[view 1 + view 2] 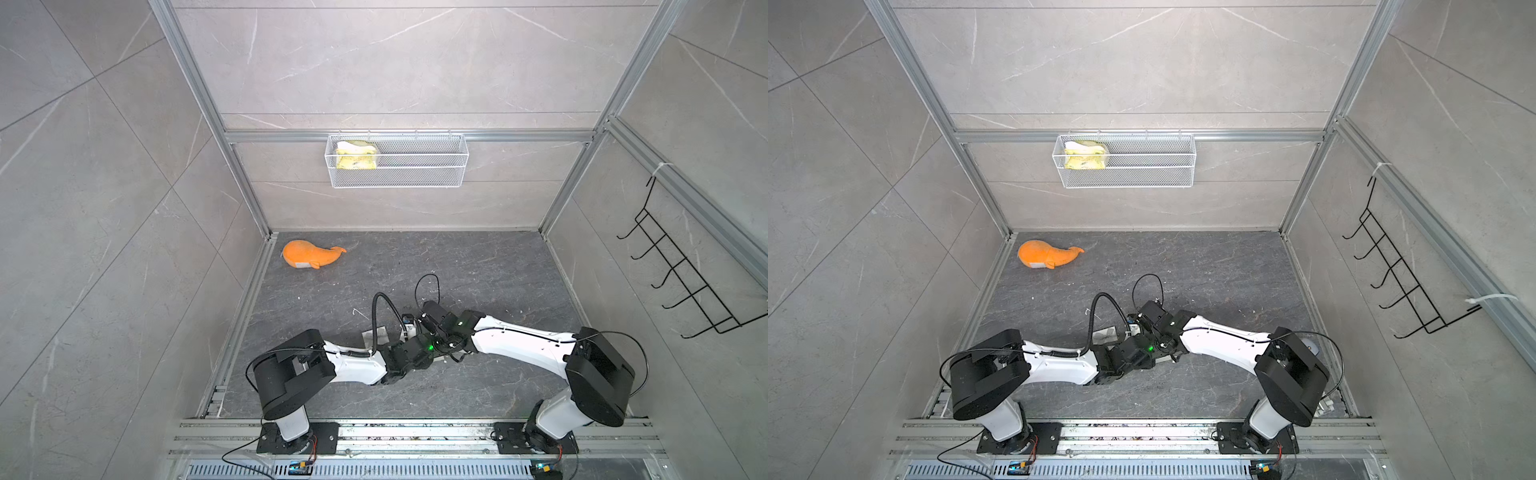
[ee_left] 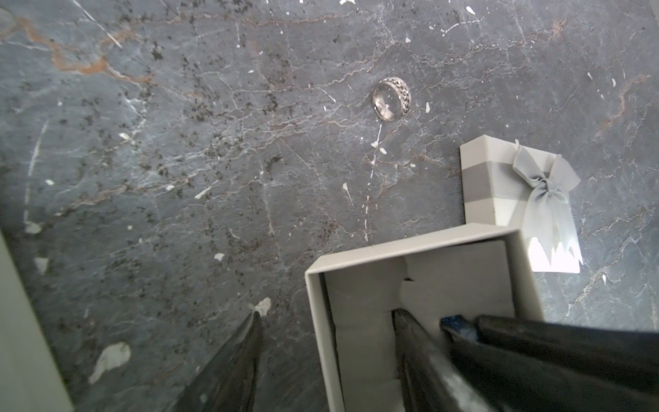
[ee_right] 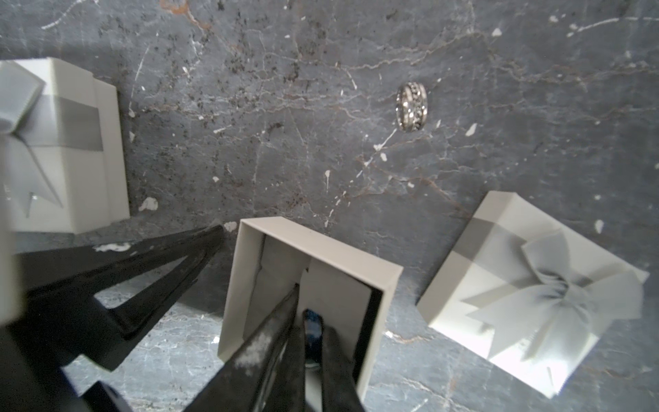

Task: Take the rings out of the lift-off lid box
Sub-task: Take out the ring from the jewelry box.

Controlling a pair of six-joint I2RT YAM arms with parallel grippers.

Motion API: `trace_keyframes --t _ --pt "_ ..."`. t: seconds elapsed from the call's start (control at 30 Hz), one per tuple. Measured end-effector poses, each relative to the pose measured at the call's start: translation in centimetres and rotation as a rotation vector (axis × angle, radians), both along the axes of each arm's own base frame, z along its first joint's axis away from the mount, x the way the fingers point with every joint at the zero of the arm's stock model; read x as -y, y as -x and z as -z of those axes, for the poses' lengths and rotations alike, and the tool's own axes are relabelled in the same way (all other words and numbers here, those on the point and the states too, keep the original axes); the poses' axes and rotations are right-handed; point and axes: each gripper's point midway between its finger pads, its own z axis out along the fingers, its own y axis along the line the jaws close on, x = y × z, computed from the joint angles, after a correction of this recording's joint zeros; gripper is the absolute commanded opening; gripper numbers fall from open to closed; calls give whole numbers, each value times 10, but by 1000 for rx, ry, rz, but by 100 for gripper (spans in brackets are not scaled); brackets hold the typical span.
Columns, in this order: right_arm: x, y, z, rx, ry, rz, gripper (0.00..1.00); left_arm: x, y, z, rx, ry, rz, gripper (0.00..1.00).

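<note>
**Bimanual work at the ring box.** The lift-off lid box [image 2: 410, 246] [image 3: 321, 249] stands with its lid off on the dark marbled table [image 2: 178, 142], its pale foam insert [image 2: 463, 278] exposed. The right gripper [image 3: 313, 319] reaches inside the box walls, its two fingers pressed together on a dark bluish ring [image 2: 458, 324], which is pinched between the tips. The left gripper [image 2: 326, 315] is spread, with one finger outside the box and the other inside it. One wall of the box stands between them, and a gap shows on either side of that wall. A silver ring [image 2: 391, 98] [image 3: 412, 107] with a chain-patterned band lies on the bare table beyond the box, apart from it. In the right wrist view a low bowed box [image 3: 527, 292], white with a grey ribbon, lies just beside the open box. A tall bowed box [image 3: 60, 142] of the same kind stands past the left gripper's outer finger. Whether the low one is only a lid cannot be told. In both top views an orange whale toy [image 1: 309, 255] [image 1: 1046, 255] lies near the far left corner of the table, well apart from the box.
</note>
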Motion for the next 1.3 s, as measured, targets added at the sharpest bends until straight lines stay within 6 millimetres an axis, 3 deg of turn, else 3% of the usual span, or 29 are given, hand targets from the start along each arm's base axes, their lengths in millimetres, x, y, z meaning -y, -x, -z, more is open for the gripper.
trace_keyframes --t 0.93,1.3 --pt "12 -4 -9 4 -122 128 0 12 -6 1 -11 -46 11 59" --pt "15 -6 -15 -35 -260 178 0 12 -6 2 -20 -66 12 59"
